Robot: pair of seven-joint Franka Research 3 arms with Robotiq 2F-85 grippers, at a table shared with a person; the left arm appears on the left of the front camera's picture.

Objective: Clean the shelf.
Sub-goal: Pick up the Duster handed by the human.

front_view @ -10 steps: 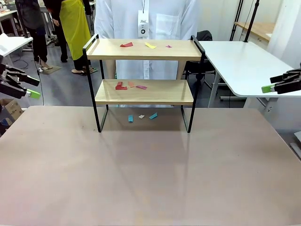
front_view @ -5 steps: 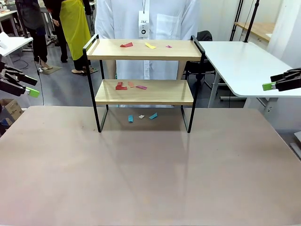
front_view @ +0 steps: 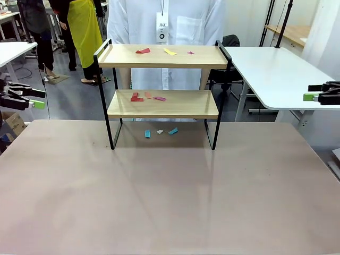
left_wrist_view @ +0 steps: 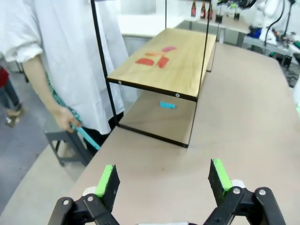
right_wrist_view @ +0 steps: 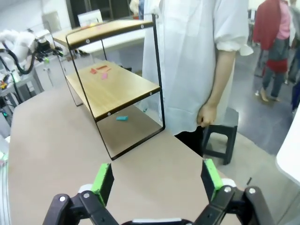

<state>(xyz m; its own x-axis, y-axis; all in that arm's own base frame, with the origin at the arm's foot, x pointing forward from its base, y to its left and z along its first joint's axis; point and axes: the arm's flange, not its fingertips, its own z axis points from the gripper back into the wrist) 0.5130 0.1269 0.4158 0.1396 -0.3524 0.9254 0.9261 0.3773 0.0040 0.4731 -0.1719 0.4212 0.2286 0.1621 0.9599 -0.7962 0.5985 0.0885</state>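
The right arm has drawn back toward its side over the last second. The left gripper [front_view: 36,99] now sits lower and more level at the left edge, and the right gripper [front_view: 311,92] is farther out at the right edge. Each has its green-padded fingers spread wide with nothing between them, well apart from the shelf [front_view: 180,106].

The shelf stands at the far middle of the table [front_view: 159,202]. It has two pale wooden boards in a thin black frame, with a raised rail at each end of the top board. Paper scraps litter it: a red scrap [front_view: 142,51], a yellow scrap [front_view: 170,51] and a tiny pink scrap [front_view: 190,52] on top, and red pieces [front_view: 136,97] beside a pink piece [front_view: 159,98] on the lower board. Three more bits [front_view: 159,132] — two blue, one whitish — lie on the table beneath.

A person in a white shirt [front_view: 186,21] stands right behind the shelf, cut off at the top of the picture. In the left wrist view the person's hand [left_wrist_view: 63,117] holds something thin and teal — I cannot tell what it is.
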